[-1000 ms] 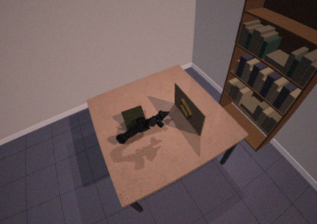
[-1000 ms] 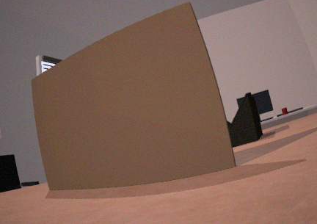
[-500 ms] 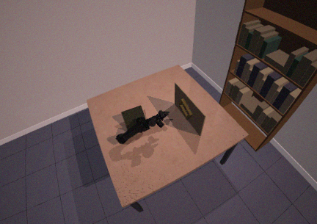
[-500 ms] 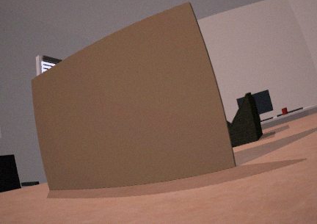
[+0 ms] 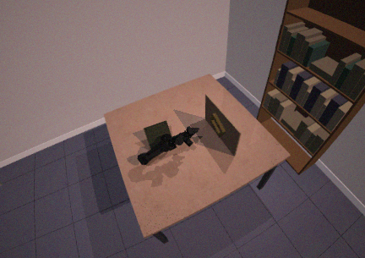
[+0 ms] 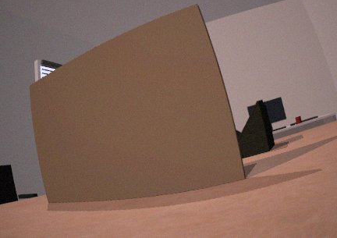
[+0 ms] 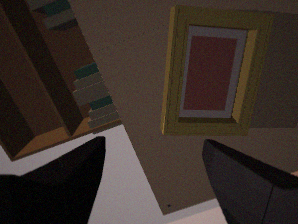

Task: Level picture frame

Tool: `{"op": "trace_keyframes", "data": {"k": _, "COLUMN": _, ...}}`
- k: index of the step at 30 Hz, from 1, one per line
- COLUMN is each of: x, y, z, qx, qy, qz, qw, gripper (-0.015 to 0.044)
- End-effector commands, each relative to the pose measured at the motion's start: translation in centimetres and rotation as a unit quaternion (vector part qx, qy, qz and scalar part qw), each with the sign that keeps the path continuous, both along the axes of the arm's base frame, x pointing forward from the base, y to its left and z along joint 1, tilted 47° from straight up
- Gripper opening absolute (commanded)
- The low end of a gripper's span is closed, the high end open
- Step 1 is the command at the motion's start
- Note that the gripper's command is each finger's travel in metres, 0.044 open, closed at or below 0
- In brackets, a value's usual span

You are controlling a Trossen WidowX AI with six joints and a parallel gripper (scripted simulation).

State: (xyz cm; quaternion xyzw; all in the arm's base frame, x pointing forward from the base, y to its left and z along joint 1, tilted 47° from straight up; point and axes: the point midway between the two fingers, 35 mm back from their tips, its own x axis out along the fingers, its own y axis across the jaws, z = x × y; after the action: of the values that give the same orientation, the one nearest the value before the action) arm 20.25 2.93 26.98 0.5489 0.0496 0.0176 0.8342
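The yellow picture frame (image 7: 225, 19) (image 5: 218, 125) with a red picture hangs on the brown upright panel (image 7: 135, 70) (image 5: 230, 142) (image 6: 133, 114). In the wrist view it is turned clockwise against the panel's edges, its left side higher. The screw and notched strip are hidden behind it. The exterior view shows only the panel's back. My gripper (image 7: 155, 146) (image 5: 194, 136) is open, with nothing between its fingers. It stands in front of the panel, short of the frame. In the wrist view the fingertips are below the frame, the right one under it, the left one off to its left.
A dark green block (image 5: 156, 132) (image 6: 257, 135) stands beside my arm on the wooden table (image 5: 177, 204) (image 6: 195, 215). A bookcase (image 5: 279, 64) (image 7: 42, 145) with books stands beyond the panel. Shadows of arm and panel lie across the table.
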Motion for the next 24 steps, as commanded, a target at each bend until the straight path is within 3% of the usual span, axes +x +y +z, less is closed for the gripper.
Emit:
{"op": "trace_keyframes", "data": {"k": 1, "x": 0.0, "y": 0.0, "z": -0.2, "qx": 0.002, "qy": 0.003, "qz": 0.001, "qw": 1.0, "gripper": 0.026}}
{"op": "trace_keyframes", "data": {"k": 18, "x": 0.2, "y": 0.0, "z": 0.0, "qx": 0.0, "qy": 0.0, "qz": 0.0, "qw": 1.0, "gripper": 0.026}}
{"op": "trace_keyframes", "data": {"k": 24, "x": 5.4, "y": -0.8, "z": -2.0, "qx": 0.001, "qy": -0.001, "qz": 0.001, "qw": 1.0, "gripper": 0.026}}
